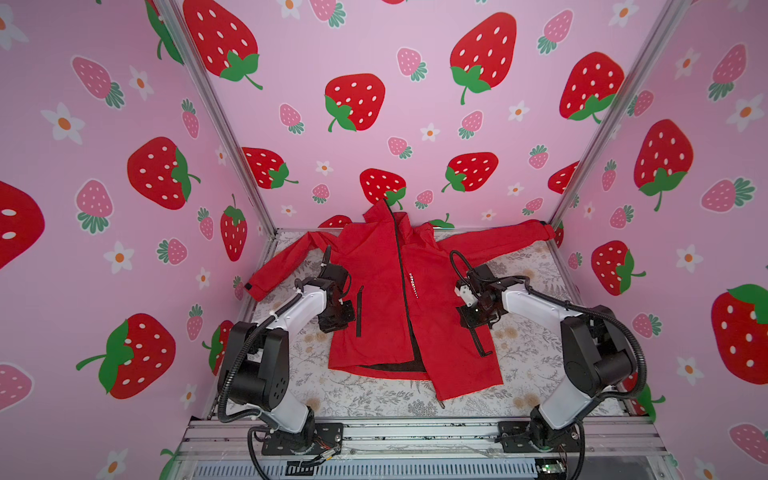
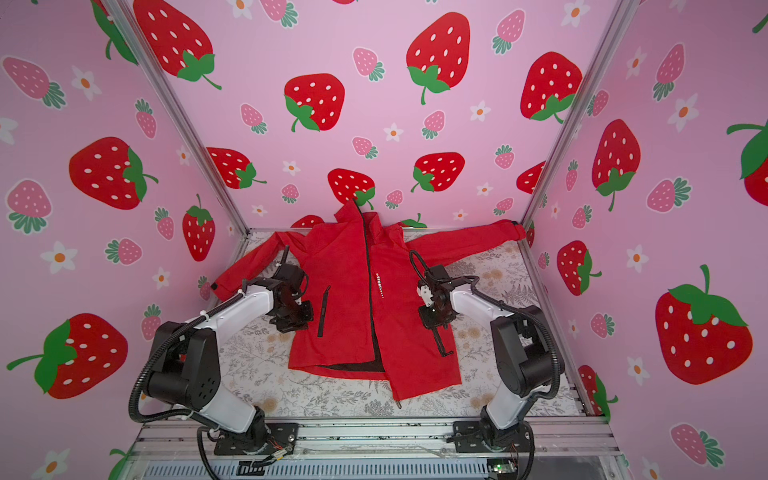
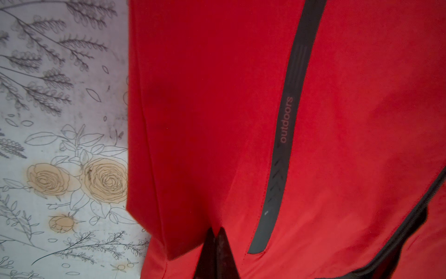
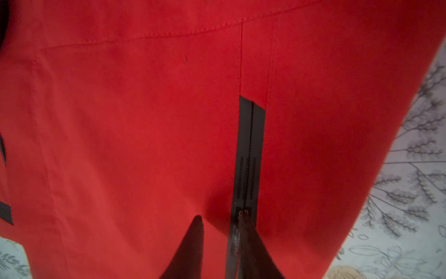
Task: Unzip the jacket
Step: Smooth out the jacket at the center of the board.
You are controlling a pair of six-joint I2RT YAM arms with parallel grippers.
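Here we see the floral tabletop (image 1: 532,345) carrying the red jacket (image 1: 386,291), which lies front up across its middle, collar against the back wall, sleeves spread to either side, its front zipper (image 1: 401,266) undone, its edges close together along the chest while the hem gapes over dark lining. The right hand (image 4: 222,219) stands with fingers spread, red cloth between them, one on the right pocket zipper (image 4: 249,149). The left hand (image 3: 215,241), fingers pressed together, rests beside the left pocket zipper (image 3: 289,120); we cannot tell whether it pinches cloth.
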